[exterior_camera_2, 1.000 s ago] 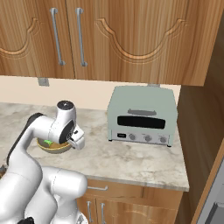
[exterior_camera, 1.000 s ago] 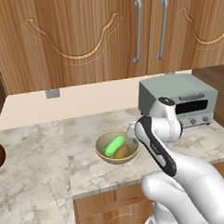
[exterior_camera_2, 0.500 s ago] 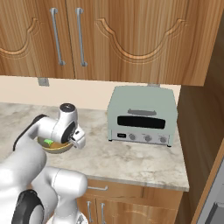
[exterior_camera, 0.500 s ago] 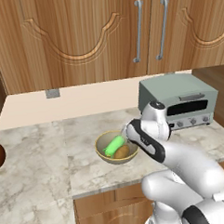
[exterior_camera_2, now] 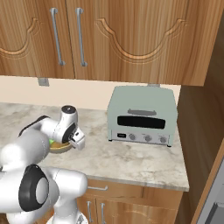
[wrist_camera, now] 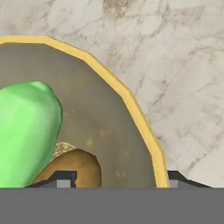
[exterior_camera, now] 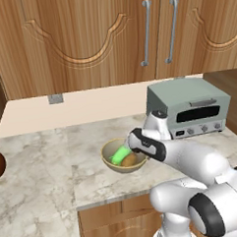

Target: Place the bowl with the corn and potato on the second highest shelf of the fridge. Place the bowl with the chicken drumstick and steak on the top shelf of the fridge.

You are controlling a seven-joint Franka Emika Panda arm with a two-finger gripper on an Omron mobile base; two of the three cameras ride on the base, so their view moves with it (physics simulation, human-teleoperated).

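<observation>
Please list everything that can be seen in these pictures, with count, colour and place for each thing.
bowl with the corn and potato: 1, olive-tan with a yellow rim, on the counter left of the toaster oven.
corn: 1, bright green, in the bowl.
potato: 1, brown, in the bowl beside the corn.
toaster oven: 1, pale green-grey, on the counter by the wall.
counter: 1, light marbled stone.
wall cabinets: brown wood, above the counter.
gripper: 1, dark fingertips on either side of the bowl's rim.

White rounded arm (exterior_camera: 191,161) with glossy shell, dark grey joint rings, small white hand block, two dark finger tips (wrist_camera: 65,178)
</observation>
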